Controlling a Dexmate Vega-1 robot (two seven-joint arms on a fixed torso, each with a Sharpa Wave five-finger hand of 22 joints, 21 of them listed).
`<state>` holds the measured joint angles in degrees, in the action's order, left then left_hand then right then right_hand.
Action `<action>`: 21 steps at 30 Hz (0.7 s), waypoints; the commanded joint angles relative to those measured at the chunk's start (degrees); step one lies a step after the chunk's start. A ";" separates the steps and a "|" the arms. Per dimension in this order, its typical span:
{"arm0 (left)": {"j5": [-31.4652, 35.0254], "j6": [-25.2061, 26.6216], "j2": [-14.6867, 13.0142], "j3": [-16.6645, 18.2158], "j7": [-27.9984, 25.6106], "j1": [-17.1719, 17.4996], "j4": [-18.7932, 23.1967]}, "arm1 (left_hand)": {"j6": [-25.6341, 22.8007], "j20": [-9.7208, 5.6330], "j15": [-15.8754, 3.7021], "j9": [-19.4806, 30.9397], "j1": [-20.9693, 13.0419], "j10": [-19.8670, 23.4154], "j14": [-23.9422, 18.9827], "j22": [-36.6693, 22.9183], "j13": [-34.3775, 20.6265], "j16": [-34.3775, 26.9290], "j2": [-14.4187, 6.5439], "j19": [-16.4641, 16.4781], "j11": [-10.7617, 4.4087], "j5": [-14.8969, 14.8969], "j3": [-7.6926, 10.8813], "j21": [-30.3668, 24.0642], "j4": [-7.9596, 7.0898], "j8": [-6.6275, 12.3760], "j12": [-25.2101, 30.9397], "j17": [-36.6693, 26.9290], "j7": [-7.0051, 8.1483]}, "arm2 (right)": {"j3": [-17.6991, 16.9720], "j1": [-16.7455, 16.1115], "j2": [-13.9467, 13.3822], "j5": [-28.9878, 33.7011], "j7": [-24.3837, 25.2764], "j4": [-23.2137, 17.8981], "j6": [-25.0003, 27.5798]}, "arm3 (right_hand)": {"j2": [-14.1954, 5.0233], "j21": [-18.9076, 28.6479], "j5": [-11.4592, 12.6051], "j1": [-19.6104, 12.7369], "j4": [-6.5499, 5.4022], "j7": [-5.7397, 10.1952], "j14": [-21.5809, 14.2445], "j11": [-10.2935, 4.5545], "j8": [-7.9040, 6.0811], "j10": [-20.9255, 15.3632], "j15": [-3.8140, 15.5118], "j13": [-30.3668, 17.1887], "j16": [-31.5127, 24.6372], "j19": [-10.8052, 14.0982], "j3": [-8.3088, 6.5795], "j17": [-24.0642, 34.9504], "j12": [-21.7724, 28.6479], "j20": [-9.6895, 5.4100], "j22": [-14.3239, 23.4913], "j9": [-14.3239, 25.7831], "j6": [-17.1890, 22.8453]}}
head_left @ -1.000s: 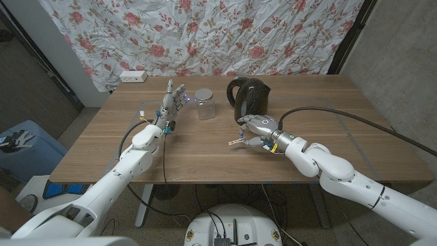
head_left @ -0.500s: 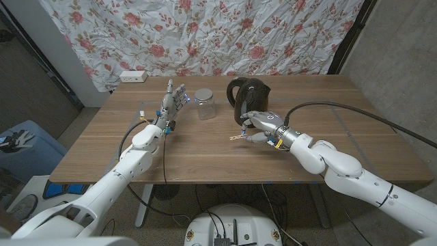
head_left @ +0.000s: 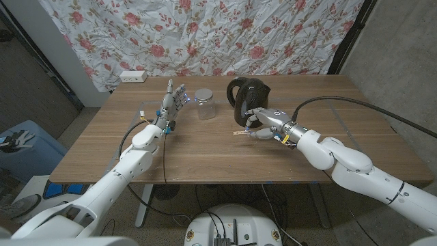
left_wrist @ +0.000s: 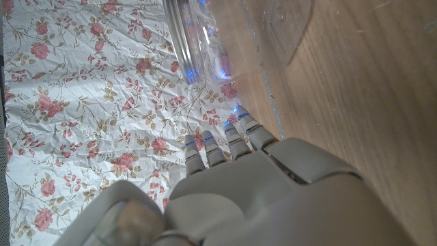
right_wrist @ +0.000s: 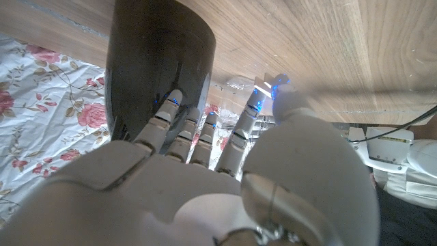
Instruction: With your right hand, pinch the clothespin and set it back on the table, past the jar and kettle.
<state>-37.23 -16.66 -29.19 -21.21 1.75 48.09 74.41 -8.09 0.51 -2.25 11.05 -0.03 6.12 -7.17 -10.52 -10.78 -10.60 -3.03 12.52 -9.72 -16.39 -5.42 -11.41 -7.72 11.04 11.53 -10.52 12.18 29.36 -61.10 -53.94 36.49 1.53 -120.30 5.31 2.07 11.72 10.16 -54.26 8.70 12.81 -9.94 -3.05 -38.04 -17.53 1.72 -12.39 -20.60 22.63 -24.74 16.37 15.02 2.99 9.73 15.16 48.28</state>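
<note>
Centre frame, just below the black kettle (head_left: 247, 98): right hand (head_left: 261, 126) curled, pinching the clothespin (head_left: 238, 132) clear of the wooden table (head_left: 205, 150). Left hand (head_left: 171, 102) level at upper left, fingers spread, holding nothing, beside the glass jar (head_left: 205, 104). Floral cloth (head_left: 205, 34) hangs behind.

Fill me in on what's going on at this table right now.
The robot's right hand pinches a wooden clothespin, holding it just in front of the black kettle. The clothespin has not yet gone past the kettle or the glass jar. The left hand stands beside the jar with fingers level, holding nothing.
</note>
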 commanded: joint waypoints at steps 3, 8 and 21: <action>-0.01 0.02 0.00 0.00 0.00 0.00 0.00 | -0.01 0.06 -0.37 0.28 -0.19 0.15 -0.49 -0.14 -0.12 -0.29 -0.46 0.48 -0.37 -0.21 0.03 -0.42 -0.32 0.35 0.34 -0.21 0.50 | -1.30 -0.72 1.62 -6.21 0.95 -1.01 2.35 | -0.72 0.10 -0.06 0.33 -0.01 -0.21 -0.52 0.01 -0.21 -0.65 -0.15 -0.13 -0.65 0.54 0.51 0.31 0.05 0.55 0.27 -0.17 0.44; -0.01 -0.01 0.00 0.00 0.03 0.00 -0.05 | -0.02 0.06 -0.36 0.28 -0.19 0.21 -0.49 -0.14 -0.12 -0.29 -0.46 0.43 -0.30 -0.21 0.03 -0.40 -0.32 0.36 0.37 -0.21 0.50 | -1.79 -0.88 1.58 -8.32 0.94 -1.27 2.82 | -0.83 0.12 -0.09 0.39 -0.02 -0.17 -0.79 0.04 -0.10 -1.03 -0.06 -0.14 -0.76 0.68 0.63 0.33 0.12 0.56 0.27 -0.41 0.55; -0.01 -0.02 0.00 0.00 0.03 0.00 -0.05 | -0.03 0.05 -0.45 0.28 -0.19 0.19 -0.50 -0.14 -0.12 -0.29 -0.47 0.45 -0.40 -0.21 0.03 -0.41 -0.33 0.36 0.35 -0.21 0.50 | -1.76 -0.77 2.55 -13.94 2.36 0.28 1.35 | -1.14 0.16 -0.09 0.46 -0.01 -0.32 -1.23 -0.02 0.28 -1.45 -0.14 -0.15 -0.94 1.03 0.91 0.39 0.07 0.46 0.29 -1.03 0.57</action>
<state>-37.24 -16.64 -29.20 -21.21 1.76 48.08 74.41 -8.09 0.51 -2.25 11.04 -0.03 6.12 -7.17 -10.52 -10.78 -10.60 -3.03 12.52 -9.71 -16.39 -5.42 -11.41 -7.72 11.04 11.53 -10.52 12.18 27.67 -61.93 -52.06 27.73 2.83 -121.08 7.64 1.40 11.72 10.16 -53.59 8.57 12.80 -10.46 -2.86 -38.04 -18.34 1.64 -12.38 -21.01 23.02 -24.08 16.65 15.03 3.38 9.73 14.05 48.28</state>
